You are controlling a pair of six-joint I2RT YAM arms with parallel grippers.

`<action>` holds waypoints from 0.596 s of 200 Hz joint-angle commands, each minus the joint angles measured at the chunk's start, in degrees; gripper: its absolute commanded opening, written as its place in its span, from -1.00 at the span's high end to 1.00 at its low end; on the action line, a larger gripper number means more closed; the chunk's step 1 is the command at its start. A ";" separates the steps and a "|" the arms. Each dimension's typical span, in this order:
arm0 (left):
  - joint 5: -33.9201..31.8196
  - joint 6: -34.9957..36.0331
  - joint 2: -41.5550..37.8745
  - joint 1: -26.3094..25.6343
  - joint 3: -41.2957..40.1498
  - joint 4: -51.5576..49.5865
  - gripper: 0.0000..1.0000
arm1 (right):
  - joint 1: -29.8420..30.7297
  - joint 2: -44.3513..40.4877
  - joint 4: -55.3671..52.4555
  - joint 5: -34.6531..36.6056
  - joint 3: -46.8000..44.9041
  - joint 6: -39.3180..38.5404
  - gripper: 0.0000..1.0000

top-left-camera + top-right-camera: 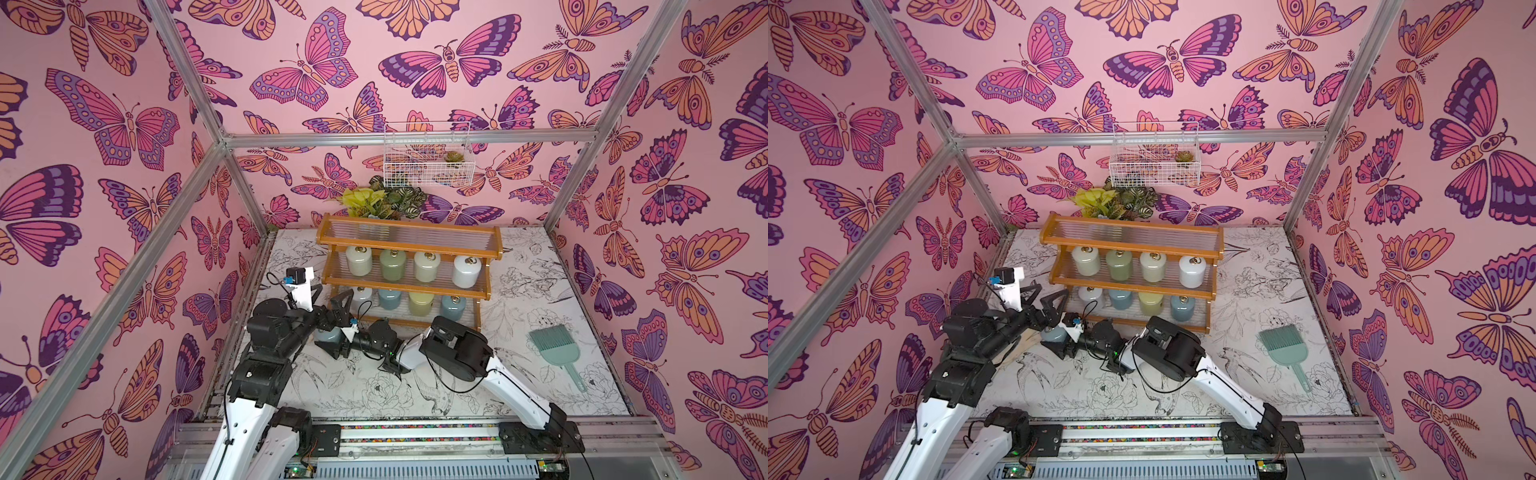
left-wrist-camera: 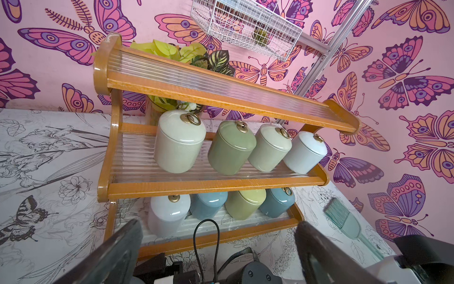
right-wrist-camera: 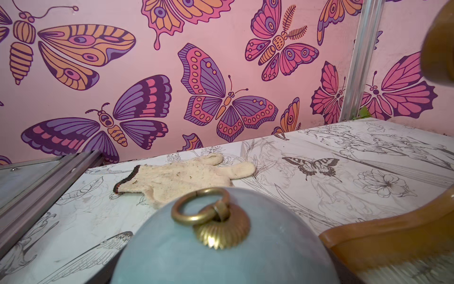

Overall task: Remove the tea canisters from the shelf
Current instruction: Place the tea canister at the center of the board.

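**Butterfly Booth: One Canister Off the Shelf, Eight on It**

Pink butterfly wallpaper [image 1: 374, 62] walls in a tabletop [image 1: 536, 286] printed with ink-drawn flowers, with the wooden shelf [image 1: 409, 240] at centre frame in both top views. Its middle tier carries, left to right, a cream canister [image 1: 358, 261], a sage-green canister [image 1: 392, 266], a second cream canister [image 1: 427, 266] and a white canister [image 1: 466, 271]. The bottom tier carries a second white canister [image 1: 360, 294], a blue canister [image 1: 389, 298], a yellow-green canister [image 1: 420, 302] and a blue-grey canister [image 1: 453, 306]. The ninth canister [image 1: 326, 336], also blue-grey, is off the shelf, left of centre, just before the shelf's lower-left corner; whether it rests on the table is hidden. The right gripper [image 1: 332, 341] reaches it from the right, jaws on either side of it; whether they press on it cannot be told. The left gripper [image 2: 219, 222], just above in the frame, has its jaws spread wide and holds nothing. In the right wrist view the ninth canister's gold ring pull [image 3: 200, 209] fills the lower middle, a cream glove [image 3: 184, 177] lying beyond. A teal brush [image 1: 552, 349] lies at right, well apart from the shelf.
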 commanded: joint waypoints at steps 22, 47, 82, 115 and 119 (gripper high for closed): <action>0.50 -0.54 -0.79 -0.17 -1.00 0.24 -1.00 | -0.25 -0.57 4.65 0.61 -3.29 1.09 -0.85; 0.58 -0.32 -0.27 -0.16 -0.89 0.45 -1.00 | -0.24 -1.35 4.64 1.37 -4.63 0.89 -0.97; 0.60 0.00 -0.05 -0.17 -0.29 0.48 -1.00 | -0.24 -4.50 4.64 1.97 -7.31 0.11 -0.97; -1.12 0.03 0.43 -0.17 0.23 0.48 -1.00 | -0.82 -10.68 4.64 3.70 -12.68 -2.26 -0.97; -1.23 0.01 0.52 -0.16 0.25 0.50 -1.00 | -0.95 -11.42 4.56 3.83 -13.39 -2.45 -0.97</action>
